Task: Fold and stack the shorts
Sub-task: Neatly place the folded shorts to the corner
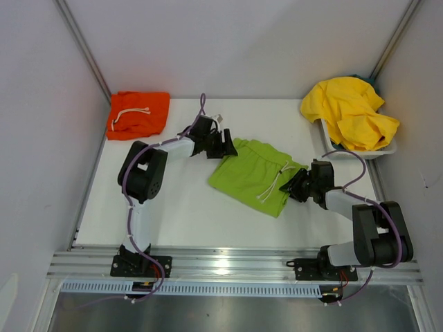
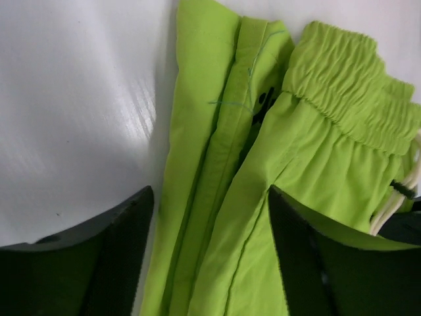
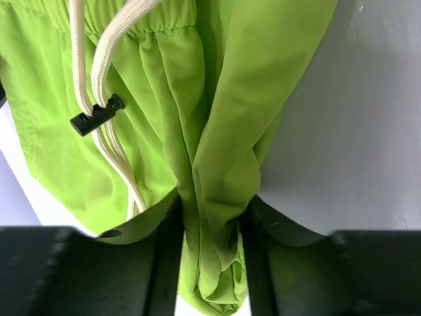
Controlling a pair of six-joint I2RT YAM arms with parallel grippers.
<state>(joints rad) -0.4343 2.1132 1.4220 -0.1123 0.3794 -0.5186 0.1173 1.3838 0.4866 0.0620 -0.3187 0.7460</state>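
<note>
White and matte, the counter [image 1: 180, 214] sat boxed in by pale walls on three sides, with slim metal posts running up the far corners. At its middle lay the lime green shorts [image 1: 252, 176], spread flat and turned at a slant, their white drawstrings [image 1: 273, 187] trailing from the waistband toward the near side. The right pincer [image 1: 294, 185] was closing on a bunched fold of the green fabric at the waistband end, both fingers [image 3: 164, 263] around the cloth. The left pincer [image 1: 227, 145] stood open at the opposite, far-left edge, its fingers [image 2: 125, 243] spread wide with the hem lying loose between them. Folded orange shorts [image 1: 138, 114] rested in the far left corner. Yellow shorts [image 1: 349, 111] were heaped in a white basket [image 1: 325, 142] at the far right. A ribbed aluminium rail [image 1: 235, 266] edged the near side.
</note>
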